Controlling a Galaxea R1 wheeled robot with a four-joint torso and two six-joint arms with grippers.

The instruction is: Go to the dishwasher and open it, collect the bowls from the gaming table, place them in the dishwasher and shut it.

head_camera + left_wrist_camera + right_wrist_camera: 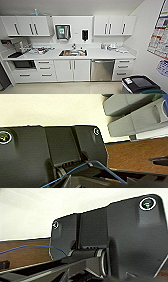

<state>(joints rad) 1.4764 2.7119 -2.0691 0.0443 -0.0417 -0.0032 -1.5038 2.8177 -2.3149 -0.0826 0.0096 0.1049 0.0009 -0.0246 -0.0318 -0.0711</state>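
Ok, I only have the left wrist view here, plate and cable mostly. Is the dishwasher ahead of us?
Observer: Yes. In the head view the dishwasher sits under the counter, just right of the sink.
Operator: Is its door open?
Observer: No, it is shut, with the handle along its top edge.
Operator: Anything on the floor near it?
Observer: A dark-lidded container stands by the right wall, nearer the robot and apart from the dishwasher.

Dishwasher (102, 70) brushed steel; cabinets (72, 69) white (dark handles); counter (96, 53) white
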